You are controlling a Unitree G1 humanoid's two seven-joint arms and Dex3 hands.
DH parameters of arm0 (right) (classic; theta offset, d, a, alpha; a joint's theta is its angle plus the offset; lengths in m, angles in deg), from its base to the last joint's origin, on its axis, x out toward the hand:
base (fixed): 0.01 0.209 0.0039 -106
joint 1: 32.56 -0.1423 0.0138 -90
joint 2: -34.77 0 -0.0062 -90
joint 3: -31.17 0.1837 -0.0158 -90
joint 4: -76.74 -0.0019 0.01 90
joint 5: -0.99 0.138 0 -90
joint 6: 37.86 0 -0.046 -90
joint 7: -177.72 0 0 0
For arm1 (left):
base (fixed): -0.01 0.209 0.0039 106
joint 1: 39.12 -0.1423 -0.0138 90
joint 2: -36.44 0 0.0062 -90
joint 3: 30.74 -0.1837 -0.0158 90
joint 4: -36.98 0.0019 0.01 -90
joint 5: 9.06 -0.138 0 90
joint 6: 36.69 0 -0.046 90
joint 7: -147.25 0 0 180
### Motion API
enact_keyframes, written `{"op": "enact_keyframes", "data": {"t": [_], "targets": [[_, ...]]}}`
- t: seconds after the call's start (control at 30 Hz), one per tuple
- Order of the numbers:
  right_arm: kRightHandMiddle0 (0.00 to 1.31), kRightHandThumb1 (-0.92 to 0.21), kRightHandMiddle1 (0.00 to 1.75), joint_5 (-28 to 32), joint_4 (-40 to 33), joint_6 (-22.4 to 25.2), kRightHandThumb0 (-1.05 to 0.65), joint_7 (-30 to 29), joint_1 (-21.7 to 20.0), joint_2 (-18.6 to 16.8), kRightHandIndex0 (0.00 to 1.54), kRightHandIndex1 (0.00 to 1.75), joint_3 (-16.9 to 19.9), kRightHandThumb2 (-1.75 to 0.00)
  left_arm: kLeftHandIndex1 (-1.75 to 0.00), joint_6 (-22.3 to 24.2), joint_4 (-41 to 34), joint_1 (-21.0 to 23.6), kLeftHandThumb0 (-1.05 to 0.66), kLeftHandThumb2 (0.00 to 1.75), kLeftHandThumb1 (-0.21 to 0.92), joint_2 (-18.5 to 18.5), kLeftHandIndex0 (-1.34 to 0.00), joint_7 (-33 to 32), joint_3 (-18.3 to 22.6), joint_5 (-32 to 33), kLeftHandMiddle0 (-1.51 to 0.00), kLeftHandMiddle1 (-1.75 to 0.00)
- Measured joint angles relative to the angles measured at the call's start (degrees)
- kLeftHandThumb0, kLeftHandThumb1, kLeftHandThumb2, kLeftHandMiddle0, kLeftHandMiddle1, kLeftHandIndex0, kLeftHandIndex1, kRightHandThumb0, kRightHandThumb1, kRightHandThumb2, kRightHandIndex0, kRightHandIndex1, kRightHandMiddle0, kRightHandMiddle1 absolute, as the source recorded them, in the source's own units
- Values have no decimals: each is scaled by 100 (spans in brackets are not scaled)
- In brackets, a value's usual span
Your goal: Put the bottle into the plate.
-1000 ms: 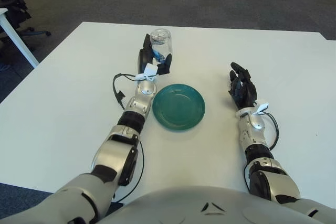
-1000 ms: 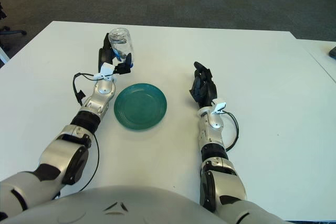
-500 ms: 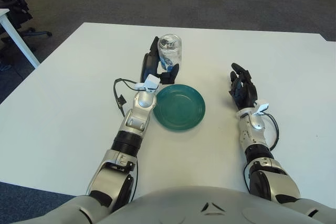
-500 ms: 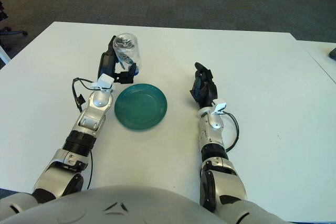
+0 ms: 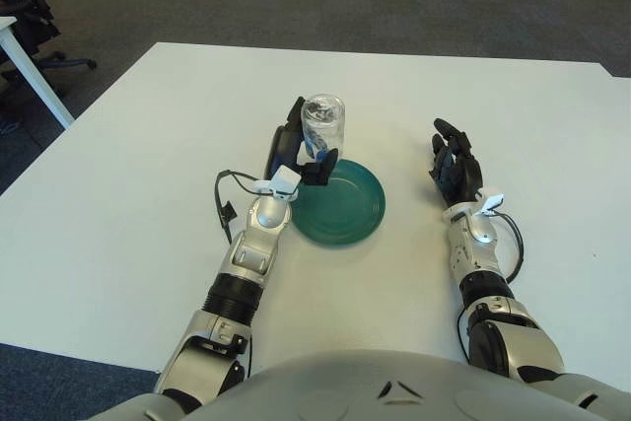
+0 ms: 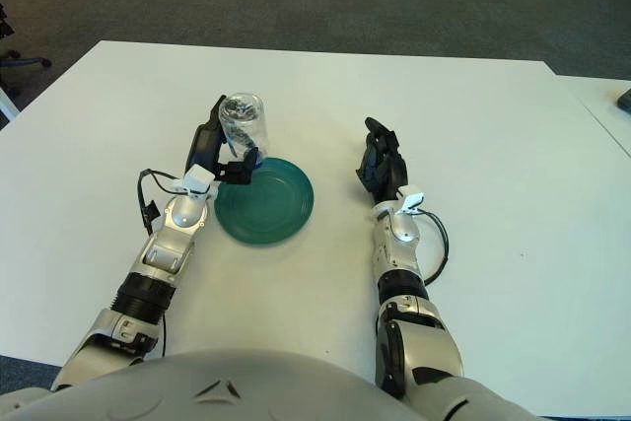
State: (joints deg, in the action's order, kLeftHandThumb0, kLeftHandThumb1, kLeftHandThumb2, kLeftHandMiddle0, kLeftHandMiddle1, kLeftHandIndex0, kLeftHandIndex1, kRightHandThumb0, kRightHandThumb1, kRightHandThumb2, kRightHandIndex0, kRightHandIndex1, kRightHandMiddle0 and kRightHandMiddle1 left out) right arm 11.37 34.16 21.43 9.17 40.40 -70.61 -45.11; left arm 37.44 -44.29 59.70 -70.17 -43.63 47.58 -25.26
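A clear plastic bottle (image 5: 322, 125) with a blue cap end pointing down is held by my left hand (image 5: 299, 150), whose dark fingers are shut around it. The bottle hangs over the far left edge of the green plate (image 5: 345, 209), which lies on the white table. Whether the bottle touches the plate I cannot tell. My right hand (image 5: 453, 167) shows to the right of the plate, fingers loosely spread, holding nothing.
The white table (image 5: 128, 175) stretches wide on both sides of the plate. Dark carpet lies beyond its far edge. Another white table's leg (image 5: 35, 81) and a chair base show at the far left.
My left hand has carried the bottle toward me and to the right, from beyond the plate's left side to over its far left rim. The right hand has not moved.
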Motion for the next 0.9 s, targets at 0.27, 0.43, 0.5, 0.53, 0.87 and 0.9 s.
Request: {"op": "enact_keyframes", "data": {"t": [0.27,0.43,0.5,0.53,0.87,0.9], "targets": [[0,-92,63,-4,0,0,-80,-43,0,-1,34,1,-6,-82,-175,32,-220,-291,-48,135,29,4,-63,151,-22,25,-122,-175],[0,-92,63,-4,0,0,-80,-58,0,-1,34,1,-17,-82,-175,190,-401,-491,-48,135,28,-1,-63,329,-43,118,-122,-175],[0,-92,63,-4,-1,0,-79,-58,0,-1,34,1,-20,-82,-175,214,-424,-549,-48,135,28,-7,-63,369,-51,149,-123,-175],[0,-92,63,-4,-1,0,-79,-58,0,-2,34,1,-21,-82,-175,225,-430,-577,-48,135,28,-8,-63,386,-55,158,-123,-175],[0,-92,64,-4,-4,-2,-80,-50,0,-2,32,0,-34,-81,-175,232,-440,-720,-48,135,28,-38,-63,438,-72,222,-122,-175],[0,-92,64,-4,-5,-3,-80,-50,0,-2,32,0,-35,-81,-175,232,-441,-720,-48,135,28,-42,-63,439,-72,223,-122,-175]]}}
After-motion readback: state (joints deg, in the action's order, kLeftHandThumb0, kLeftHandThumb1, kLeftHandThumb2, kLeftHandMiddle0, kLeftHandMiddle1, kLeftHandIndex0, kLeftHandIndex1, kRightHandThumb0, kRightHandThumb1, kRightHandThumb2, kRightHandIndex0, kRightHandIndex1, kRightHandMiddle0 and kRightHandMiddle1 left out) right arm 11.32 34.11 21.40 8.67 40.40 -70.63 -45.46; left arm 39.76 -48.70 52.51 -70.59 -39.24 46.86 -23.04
